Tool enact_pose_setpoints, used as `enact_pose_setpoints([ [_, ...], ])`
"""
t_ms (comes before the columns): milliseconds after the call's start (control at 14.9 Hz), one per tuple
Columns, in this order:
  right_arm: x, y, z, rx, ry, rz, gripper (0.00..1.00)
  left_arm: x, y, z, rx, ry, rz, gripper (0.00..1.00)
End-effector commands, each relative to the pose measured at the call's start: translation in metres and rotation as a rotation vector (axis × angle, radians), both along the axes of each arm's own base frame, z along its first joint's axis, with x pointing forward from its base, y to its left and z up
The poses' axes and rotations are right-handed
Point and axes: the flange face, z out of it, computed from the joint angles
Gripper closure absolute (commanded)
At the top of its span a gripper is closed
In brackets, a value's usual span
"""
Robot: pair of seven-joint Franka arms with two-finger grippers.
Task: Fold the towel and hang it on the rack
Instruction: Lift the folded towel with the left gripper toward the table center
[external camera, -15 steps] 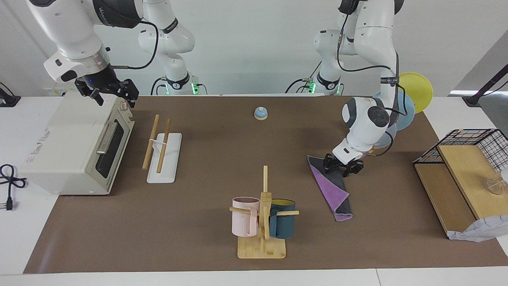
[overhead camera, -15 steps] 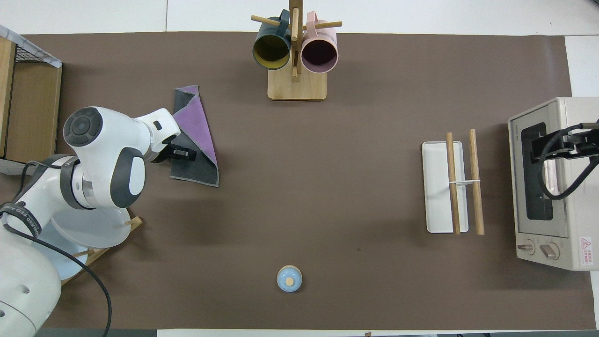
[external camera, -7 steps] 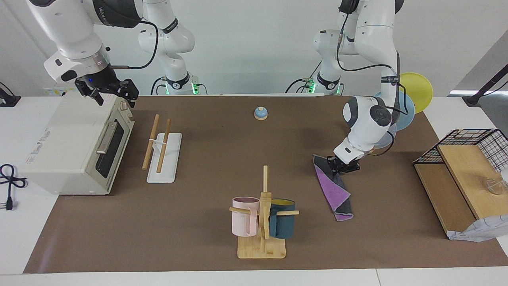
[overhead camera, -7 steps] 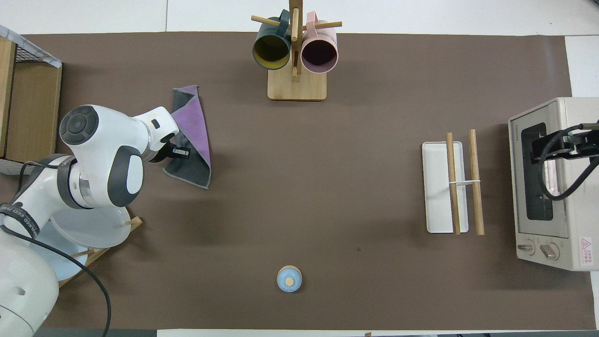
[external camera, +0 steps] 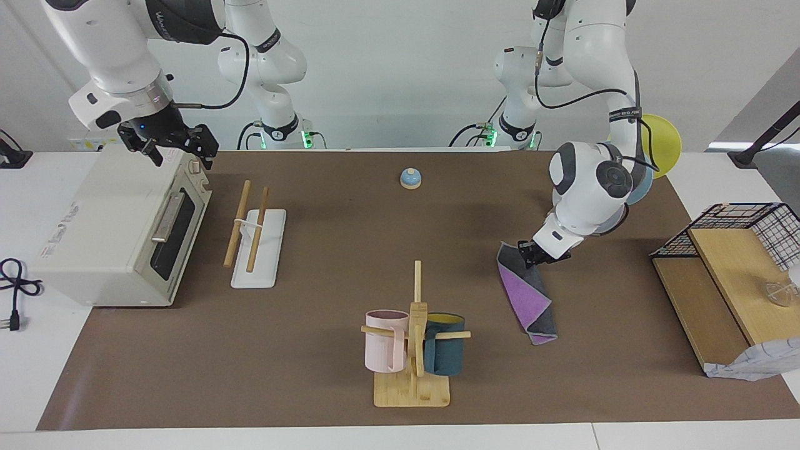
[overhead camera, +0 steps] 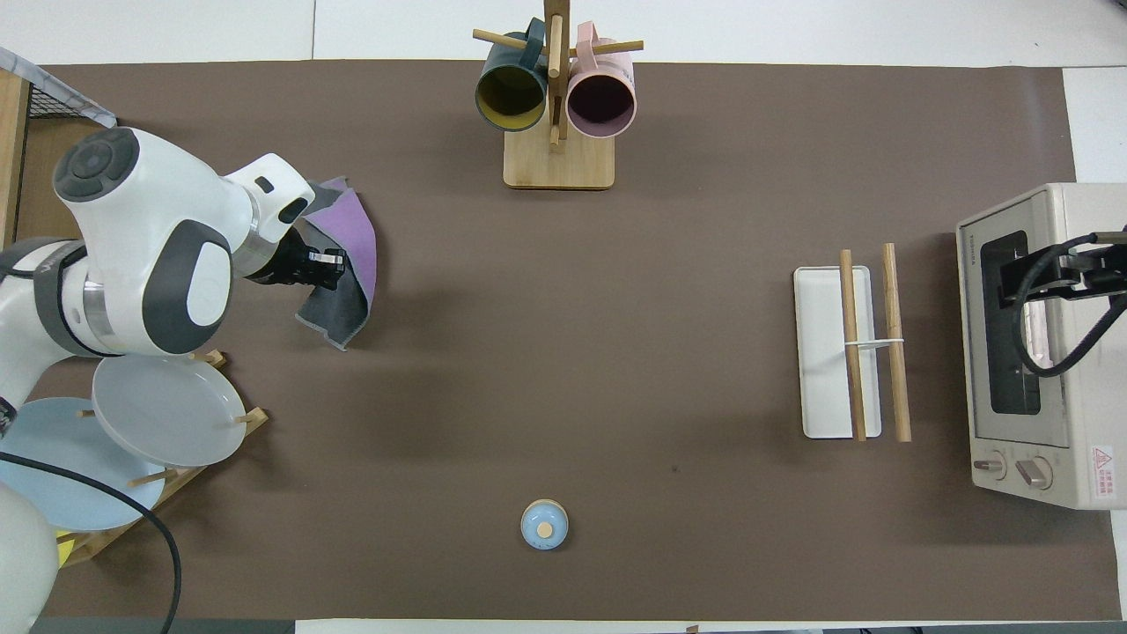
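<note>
Purple-and-grey towel (external camera: 529, 297) sits right of centre in the facing view, one edge pinched by the left gripper (external camera: 532, 258) and lifted a bit while the rest drags on the mat. Looks like the hanging step to me: next it probably needs to lift the towel clear of the mat and hang it on the rack. Right gripper (external camera: 180, 145) waits spread wide over the toaster (external camera: 119, 231), upper left. Rack (external camera: 253, 237) stands beside the toaster, bare.
</note>
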Motion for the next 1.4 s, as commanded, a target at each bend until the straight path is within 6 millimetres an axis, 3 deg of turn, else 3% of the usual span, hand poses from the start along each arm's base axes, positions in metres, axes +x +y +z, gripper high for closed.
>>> enact_pose_setpoints([
  [0, -0.003, -0.003, 0.000, 0.015, -0.007, 0.002, 0.00, 0.001, -0.004, 0.050, 0.076, 0.082, 0.120, 1.00],
  [201, -0.003, -0.002, 0.000, 0.015, -0.007, 0.004, 0.00, -0.005, -0.016, 0.096, 0.133, 0.167, 0.299, 1.00],
  [468, -0.003, -0.002, 0.000, 0.015, -0.007, 0.004, 0.00, -0.020, -0.023, 0.127, 0.177, 0.221, 0.587, 1.00],
  [736, -0.003, -0.003, 0.000, 0.015, -0.007, 0.002, 0.00, -0.030, -0.030, 0.157, 0.083, 0.283, 0.848, 1.00],
  [1137, -0.003, -0.002, 0.000, 0.015, -0.007, 0.004, 0.00, -0.026, -0.042, 0.173, 0.006, 0.386, 1.270, 1.00],
  [1338, -0.003, -0.003, 0.000, 0.015, -0.007, 0.002, 0.00, -0.036, -0.054, 0.195, -0.001, 0.443, 1.495, 1.00],
])
